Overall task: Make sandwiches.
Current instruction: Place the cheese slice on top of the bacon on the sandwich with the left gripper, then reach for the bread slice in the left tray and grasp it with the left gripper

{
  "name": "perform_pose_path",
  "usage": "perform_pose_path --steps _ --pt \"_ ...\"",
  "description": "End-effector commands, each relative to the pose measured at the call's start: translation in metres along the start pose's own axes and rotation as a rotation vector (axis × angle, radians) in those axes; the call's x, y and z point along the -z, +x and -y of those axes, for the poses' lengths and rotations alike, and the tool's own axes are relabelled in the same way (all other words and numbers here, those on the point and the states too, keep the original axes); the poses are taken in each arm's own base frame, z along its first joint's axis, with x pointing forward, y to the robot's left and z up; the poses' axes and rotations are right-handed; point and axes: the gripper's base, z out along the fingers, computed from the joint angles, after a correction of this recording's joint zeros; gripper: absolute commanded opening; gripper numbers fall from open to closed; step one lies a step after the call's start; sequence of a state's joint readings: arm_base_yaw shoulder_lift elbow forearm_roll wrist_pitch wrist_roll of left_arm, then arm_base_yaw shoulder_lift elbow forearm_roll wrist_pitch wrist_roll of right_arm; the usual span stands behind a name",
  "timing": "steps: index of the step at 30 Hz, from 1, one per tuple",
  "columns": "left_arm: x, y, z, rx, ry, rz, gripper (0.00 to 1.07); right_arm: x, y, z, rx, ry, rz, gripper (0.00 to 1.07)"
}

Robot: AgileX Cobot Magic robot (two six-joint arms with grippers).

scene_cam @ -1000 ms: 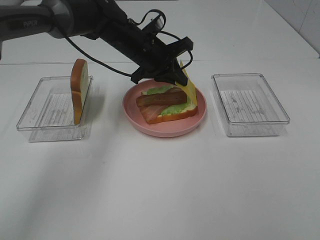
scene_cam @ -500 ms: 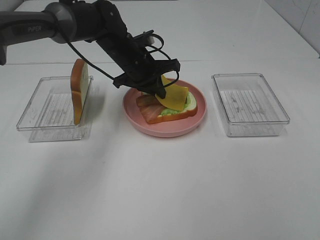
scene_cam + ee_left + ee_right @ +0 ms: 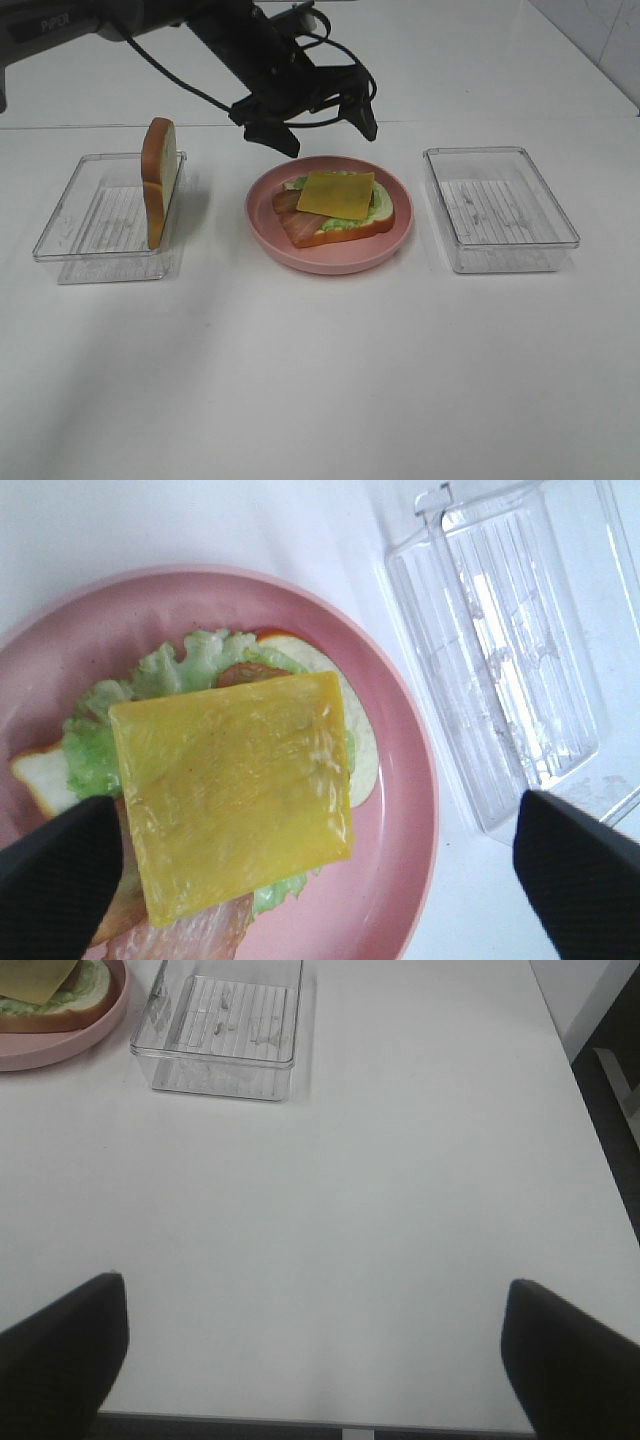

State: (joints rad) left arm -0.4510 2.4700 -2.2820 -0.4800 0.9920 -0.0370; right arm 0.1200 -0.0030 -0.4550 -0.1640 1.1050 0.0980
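Observation:
The open-faced sandwich (image 3: 335,208) lies on the round pink plate (image 3: 400,235): a bread slice, green lettuce, bacon strips and a yellow cheese square (image 3: 336,193) flat on top. A second bread slice (image 3: 158,182) stands on edge in the left clear tray (image 3: 70,235). My left gripper (image 3: 326,131) hangs open just above and behind the plate, holding nothing. The left wrist view looks straight down on the cheese (image 3: 235,790) between the spread fingers (image 3: 60,880). My right gripper (image 3: 315,1360) is open over bare table, outside the exterior high view.
An empty clear tray (image 3: 500,208) sits right of the plate, also seen as the tray (image 3: 520,650) in the left wrist view and the tray (image 3: 225,1025) in the right wrist view. The table's right edge (image 3: 590,1160) drops off beside the right gripper.
The left gripper carried the cheese square down onto the stack, let it go, opened wide and rose back. The cheese now lies flat. The right gripper has not moved.

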Motion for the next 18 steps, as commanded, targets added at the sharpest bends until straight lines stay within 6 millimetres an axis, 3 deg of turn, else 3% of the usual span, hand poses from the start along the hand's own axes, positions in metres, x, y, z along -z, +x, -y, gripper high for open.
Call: perform_pose_path --steps 1,8,14,15,17,18 --pt "0.029 -0.01 0.01 -0.022 -0.07 0.001 1.01 0.003 0.003 0.0 0.0 0.001 0.035 0.99" --pt "0.059 -0.014 0.01 -0.071 -0.24 -0.039 1.01 0.003 0.003 0.0 0.0 0.001 0.035 0.99" --pt "0.103 -0.023 0.022 -0.09 -0.319 0.06 1.01 0.003 0.003 0.0 0.0 0.001 0.035 0.99" --pt "0.103 -0.023 0.022 -0.09 -0.319 0.06 1.01 0.003 0.003 0.0 0.0 0.001 0.035 0.99" --pt "0.125 -0.025 0.028 -0.098 -0.349 0.109 1.01 0.003 0.003 0.0 0.0 0.001 0.035 0.99" --pt "0.125 -0.025 0.028 -0.098 -0.349 0.109 1.01 0.003 0.003 0.0 0.0 0.001 0.035 0.99"
